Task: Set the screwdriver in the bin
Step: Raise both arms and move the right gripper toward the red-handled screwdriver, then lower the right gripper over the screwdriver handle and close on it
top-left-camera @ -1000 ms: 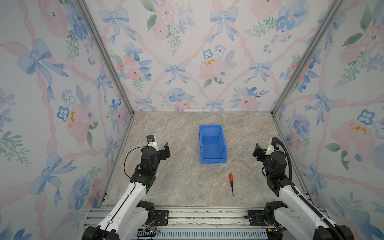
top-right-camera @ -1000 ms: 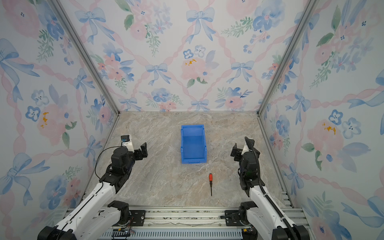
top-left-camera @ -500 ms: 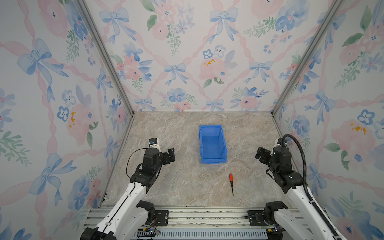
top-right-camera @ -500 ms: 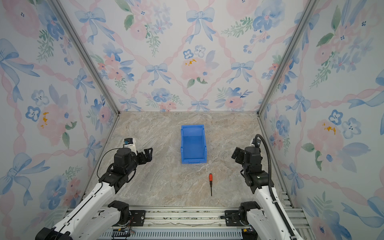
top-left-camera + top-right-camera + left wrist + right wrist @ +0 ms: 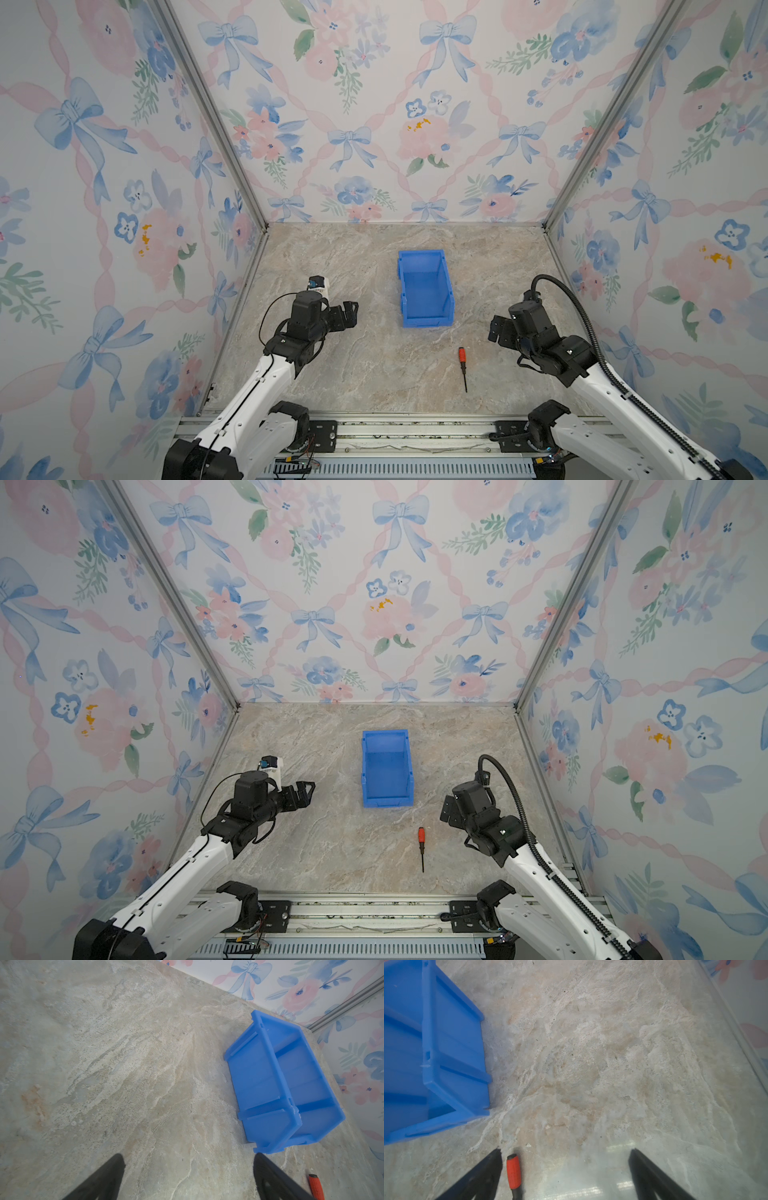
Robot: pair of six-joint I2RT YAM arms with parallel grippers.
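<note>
Screwdriver (image 5: 463, 368) lies free on tabletop (image 5: 353, 374) beside wide-open right gripper (image 5: 565, 1150); the right wrist view shows its handle close to one finger (image 5: 483, 1174).

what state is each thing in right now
screwdriver, lying flat on the table, outside the bin, not held
bin, upright, empty
left gripper, open, holding nothing
right gripper, open, holding nothing, near the screwdriver's handle

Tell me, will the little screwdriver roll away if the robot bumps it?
Probably, sideways: the screwdriver has a round handle and lies loose on the smooth table. Its thin shaft looks stiff, so it likely won't bend.
</note>
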